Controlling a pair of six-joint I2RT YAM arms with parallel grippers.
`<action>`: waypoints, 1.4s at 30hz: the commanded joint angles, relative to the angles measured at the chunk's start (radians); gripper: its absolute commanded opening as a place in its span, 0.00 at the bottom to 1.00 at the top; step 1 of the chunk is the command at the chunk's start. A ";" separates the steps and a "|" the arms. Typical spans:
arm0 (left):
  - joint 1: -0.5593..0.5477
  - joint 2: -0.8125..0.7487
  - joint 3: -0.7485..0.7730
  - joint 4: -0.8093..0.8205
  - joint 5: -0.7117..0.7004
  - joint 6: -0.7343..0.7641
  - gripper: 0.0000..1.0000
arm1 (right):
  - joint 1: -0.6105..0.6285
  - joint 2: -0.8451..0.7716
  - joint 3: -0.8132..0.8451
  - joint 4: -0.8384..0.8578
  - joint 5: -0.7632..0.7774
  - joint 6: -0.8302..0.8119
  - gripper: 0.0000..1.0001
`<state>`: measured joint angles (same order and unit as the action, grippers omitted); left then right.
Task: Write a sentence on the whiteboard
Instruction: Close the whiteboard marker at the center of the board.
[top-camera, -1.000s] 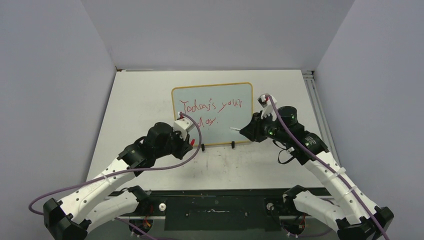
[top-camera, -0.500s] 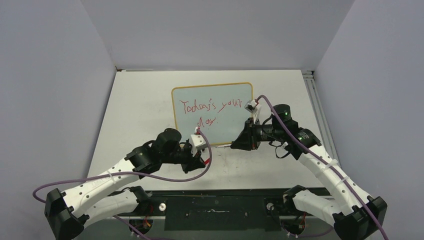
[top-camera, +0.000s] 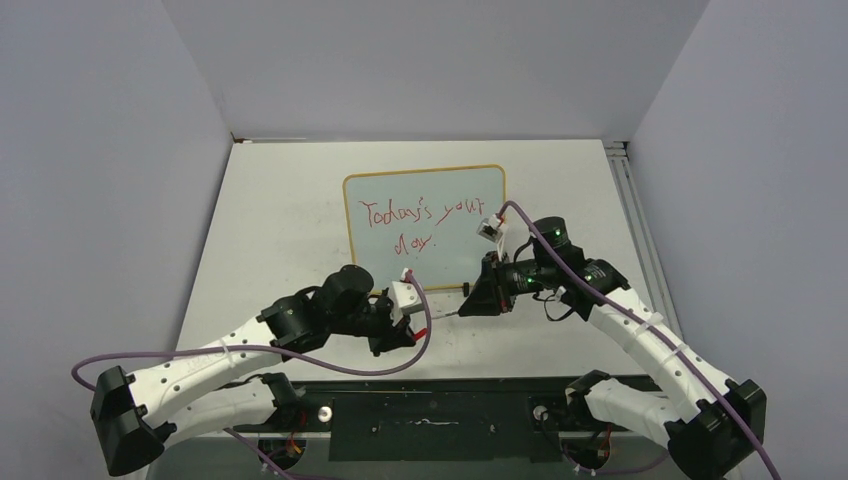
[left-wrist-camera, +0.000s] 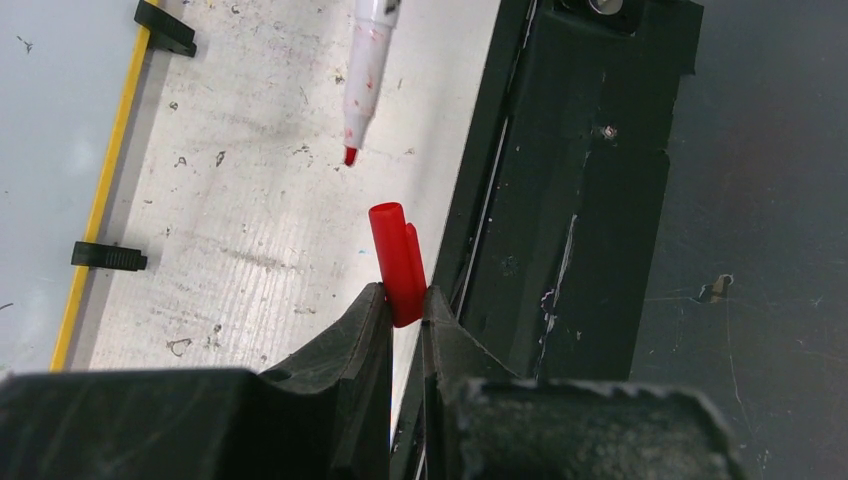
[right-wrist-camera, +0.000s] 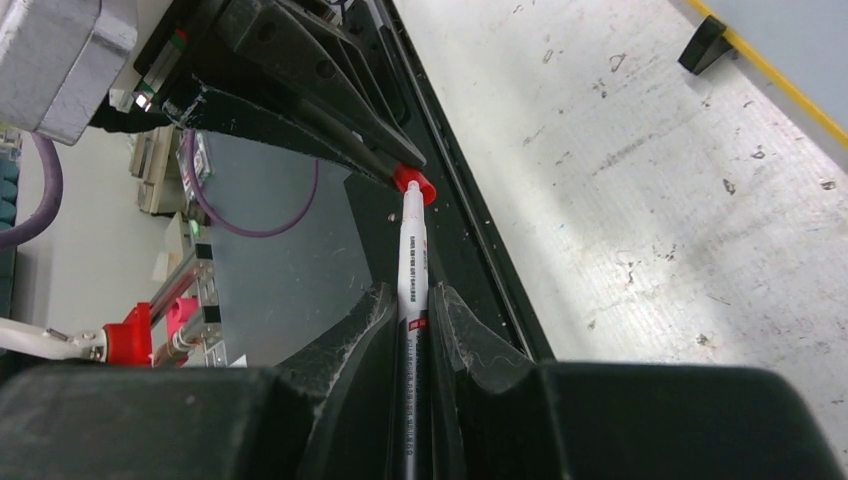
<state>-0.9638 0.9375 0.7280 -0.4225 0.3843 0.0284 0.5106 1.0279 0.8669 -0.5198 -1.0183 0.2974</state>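
The sentence (top-camera: 420, 222) is written on the whiteboard (top-camera: 425, 170); only capping seems left: left gripper (left-wrist-camera: 405, 300) pinches the red cap (left-wrist-camera: 397, 262), right gripper (right-wrist-camera: 412, 300) clamps the marker (right-wrist-camera: 411, 270), not yet joined

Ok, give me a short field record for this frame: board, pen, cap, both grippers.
whiteboard: on the table, beyond both grippers
sentence: red, two lines
left gripper: shut on red cap, open end toward marker
right gripper: shut on marker, uncapped
marker tip: aimed at cap, small gap in left wrist view
stage: cap not yet on
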 joint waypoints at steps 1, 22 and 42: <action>-0.013 0.001 0.005 0.024 -0.022 0.022 0.00 | 0.033 -0.014 -0.004 -0.013 0.022 -0.044 0.05; -0.047 -0.003 0.002 0.025 -0.040 0.029 0.00 | 0.091 -0.003 -0.017 -0.031 0.070 -0.052 0.05; -0.062 -0.009 0.002 0.018 -0.038 0.033 0.00 | 0.091 0.009 -0.015 -0.025 0.085 -0.052 0.05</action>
<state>-1.0195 0.9455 0.7242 -0.4225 0.3443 0.0429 0.5972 1.0389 0.8459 -0.5777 -0.9401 0.2649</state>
